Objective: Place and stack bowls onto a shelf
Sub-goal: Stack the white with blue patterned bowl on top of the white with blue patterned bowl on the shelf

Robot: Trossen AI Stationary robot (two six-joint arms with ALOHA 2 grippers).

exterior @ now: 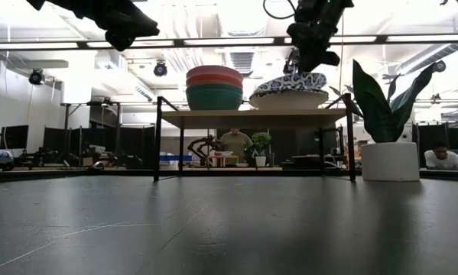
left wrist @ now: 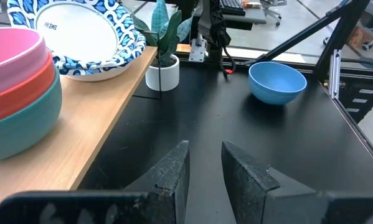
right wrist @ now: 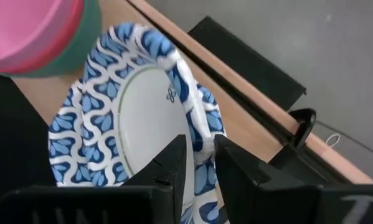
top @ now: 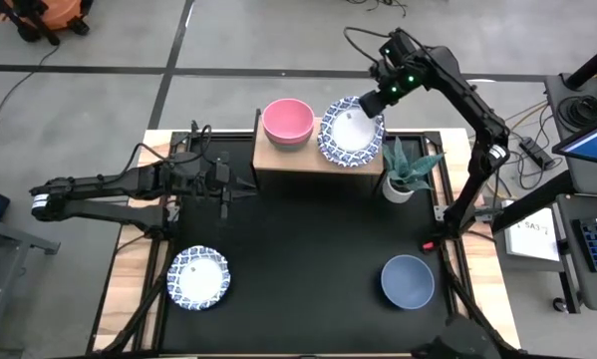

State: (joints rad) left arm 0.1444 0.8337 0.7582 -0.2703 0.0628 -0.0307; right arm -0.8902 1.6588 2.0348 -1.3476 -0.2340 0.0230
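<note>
The right gripper straddles the rim of the top blue-patterned bowl, tilted on the stack at the shelf's right end; whether it pinches the rim I cannot tell. Left of it sit 3 stacked bowls, pink on top. The left gripper, fingers slightly apart and empty, hovers left of the shelf.

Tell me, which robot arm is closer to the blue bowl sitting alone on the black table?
Right. The right end effector is up at the patterned bowls on the shelf, on the slate-blue bowl's side. The left end effector hovers beside the shelf, across the table.
</note>
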